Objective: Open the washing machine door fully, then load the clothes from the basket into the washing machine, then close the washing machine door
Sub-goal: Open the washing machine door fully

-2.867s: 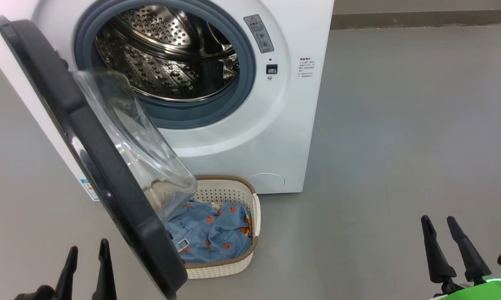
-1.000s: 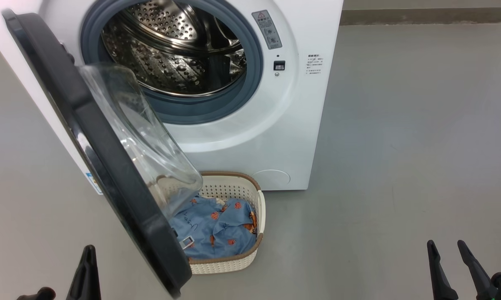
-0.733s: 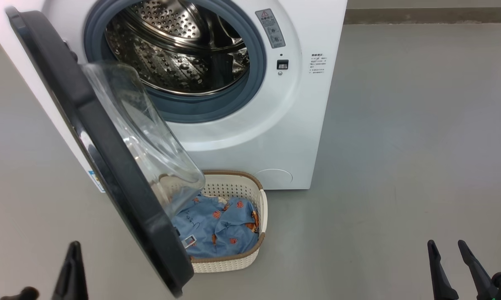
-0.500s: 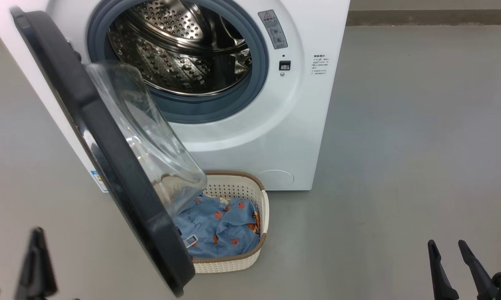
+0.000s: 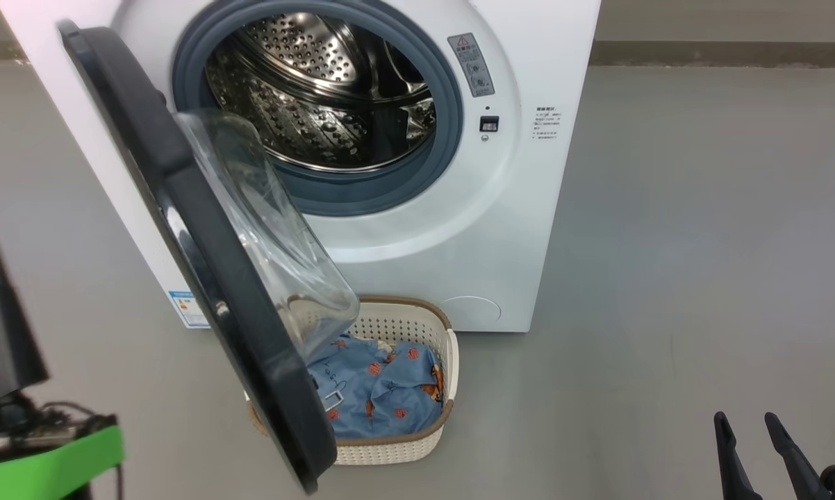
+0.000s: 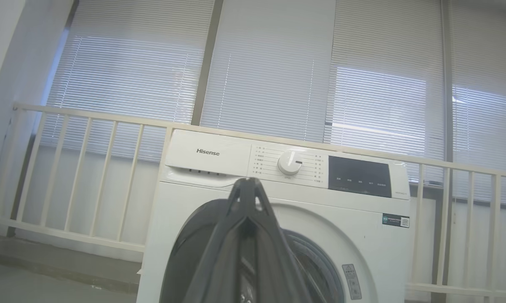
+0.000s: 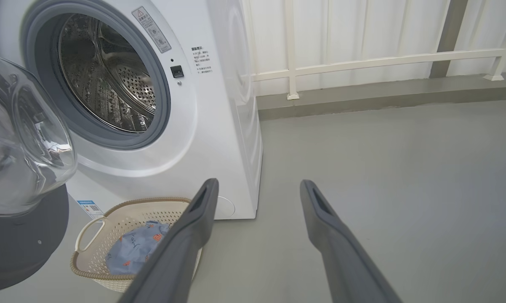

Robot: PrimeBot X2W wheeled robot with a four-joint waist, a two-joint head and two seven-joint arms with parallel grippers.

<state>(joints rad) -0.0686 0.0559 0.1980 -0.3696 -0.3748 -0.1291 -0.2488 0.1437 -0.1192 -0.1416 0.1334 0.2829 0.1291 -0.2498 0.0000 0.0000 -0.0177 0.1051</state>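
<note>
My head camera has shifted since a second ago, so the whole scene sits a little lower and further right. The washing machine, its door and the basket keep the same places relative to one another. At the lower left, where shut fingers rose a second ago, I now see a blurred dark part of the left arm with a green band. In the left wrist view, the left claw is closed with its tips together, gripping nothing and pointing at the machine's front. The right claw hangs over the bare grey floor with its fingers spread wide, empty and touching nothing. The washing machine door stands partly open, swung out to the left above the basket's left side. The basket sits on the floor just in front of the machine. The blue printed clothes lie inside it.
</note>
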